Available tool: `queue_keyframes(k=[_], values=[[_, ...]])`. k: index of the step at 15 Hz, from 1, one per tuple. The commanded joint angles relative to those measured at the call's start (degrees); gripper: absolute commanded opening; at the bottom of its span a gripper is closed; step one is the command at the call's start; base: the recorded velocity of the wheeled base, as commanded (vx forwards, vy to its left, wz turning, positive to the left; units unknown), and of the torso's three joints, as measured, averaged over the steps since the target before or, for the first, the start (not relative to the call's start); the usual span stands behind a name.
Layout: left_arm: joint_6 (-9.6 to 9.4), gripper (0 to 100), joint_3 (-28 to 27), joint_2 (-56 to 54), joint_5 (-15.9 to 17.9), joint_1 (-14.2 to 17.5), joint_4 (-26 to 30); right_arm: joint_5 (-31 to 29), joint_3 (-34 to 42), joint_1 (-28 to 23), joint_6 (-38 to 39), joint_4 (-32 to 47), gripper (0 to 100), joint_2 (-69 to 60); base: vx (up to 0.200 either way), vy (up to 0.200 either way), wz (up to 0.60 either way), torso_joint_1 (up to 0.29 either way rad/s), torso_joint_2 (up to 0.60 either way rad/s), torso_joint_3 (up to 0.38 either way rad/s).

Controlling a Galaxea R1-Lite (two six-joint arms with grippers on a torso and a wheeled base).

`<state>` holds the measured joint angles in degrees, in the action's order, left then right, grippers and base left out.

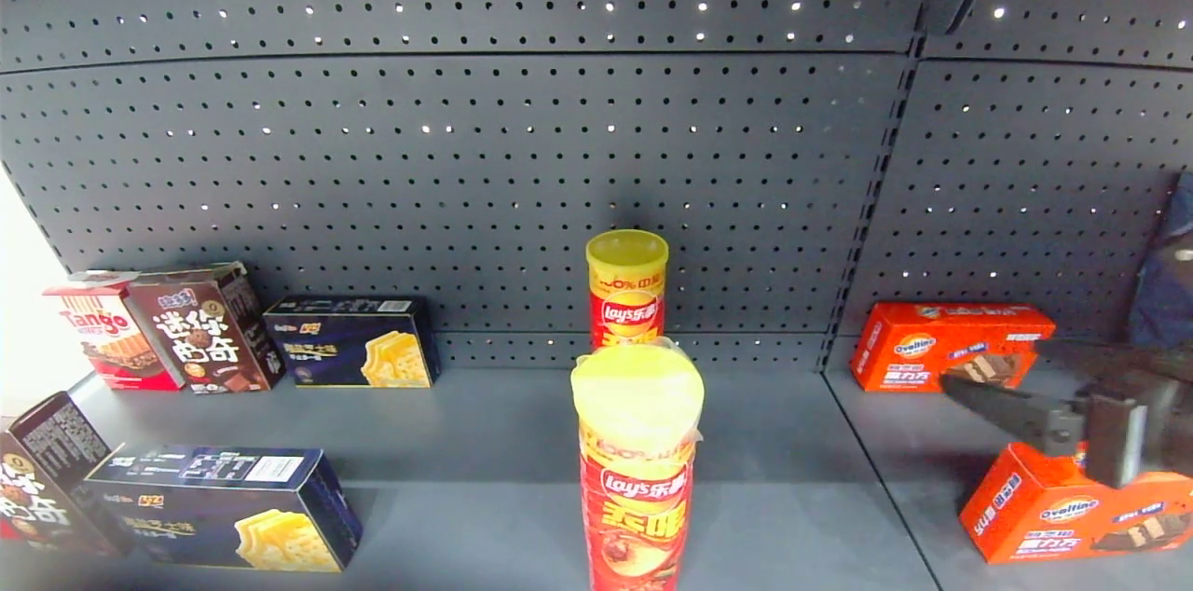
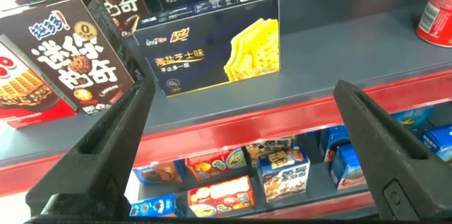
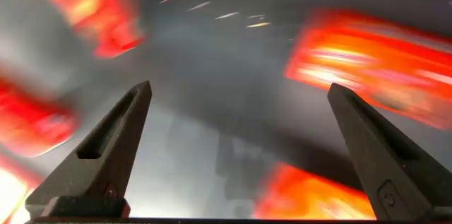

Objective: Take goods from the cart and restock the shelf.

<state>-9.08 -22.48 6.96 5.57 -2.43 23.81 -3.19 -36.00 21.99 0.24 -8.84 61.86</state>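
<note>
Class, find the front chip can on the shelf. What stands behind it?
Behind the front chip can stands a second chip can, upright near the pegboard wall. Its base is hidden by the front can.

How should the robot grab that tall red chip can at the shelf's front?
Probably around the middle of the front chip can, coming in level from the open front of the shelf. It stands upright, so its round wall offers two opposite sides; the yellow lid on top looks a poorer hold.

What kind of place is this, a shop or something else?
Probably a shop aisle: a grey shelf with a perforated back panel carries a chip can and a cracker box, and more packaged goods sit below it.
</note>
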Motion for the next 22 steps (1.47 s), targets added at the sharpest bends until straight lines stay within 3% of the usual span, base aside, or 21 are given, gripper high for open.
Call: queue_keyframes(k=[1, 4, 6, 9, 11, 14, 19, 20, 22], values=[[-0.06, 100, -0.2, 0.16, 0.05, -0.04, -0.08, 0.03, 9.98, -21.82, 0.28, 0.05, 100, -23.01, 0.0, 0.0, 0.0, 0.0, 0.0, 0.0], [-0.32, 100, 0.86, -0.02, 0.14, -0.04, -0.08, 0.12, 20.0, -34.56, -0.24, 0.14, 100, -35.93, 0.0, 0.0, 0.0, 0.0, 0.0, 0.0], [-0.32, 100, 1.47, -2.3, 0.05, 0.14, 0.1, -0.23, 27.12, -36.85, -2.53, 0.66, 100, -45.95, 0.0, 0.0, 0.0, 0.0, 0.0, 0.0], [-0.23, 100, 1.74, -3.62, -0.74, 1.2, 0.19, 0.03, 35.56, -35.88, -4.02, 4.36, 100, -56.85, 0.0, 0.0, 0.0, 0.0, 0.0, 0.0], [-0.41, 100, 4.29, -6.08, -0.39, 2.25, 0.19, -0.41, 35.91, -35.88, -3.32, 5.85, 100, -56.49, 0.0, 0.0, 0.0, 0.0, 0.0, 0.0], [-0.32, 100, 5.25, -6.96, -0.47, 2.43, 0.27, 4.86, 35.74, -35.79, -3.06, 9.63, 100, -56.49, 0.0, 0.0, 0.0, 0.0, 0.0, 0.0], [-0.41, 100, 7.71, -6.96, -0.47, 2.43, 0.19, 3.11, 35.82, -35.88, 0.11, 9.45, 100, -56.49, 0.0, 0.0, 0.0, 0.0, 0.0, 0.0], [-0.59, 100, 8.33, -6.96, -0.21, 2.43, 0.1, 3.11, 35.82, -35.09, 0.11, 9.45, 100, -56.23, 0.0, 0.0, 0.0, 0.0, 0.0, 0.0], [-0.59, 100, 8.42, -6.96, -0.03, 2.43, 0.1, 3.11, 35.82, -26.21, 0.11, 9.45, 100, -56.32, 0.0, 0.0, 0.0, 0.0, 0.0, 0.0]])
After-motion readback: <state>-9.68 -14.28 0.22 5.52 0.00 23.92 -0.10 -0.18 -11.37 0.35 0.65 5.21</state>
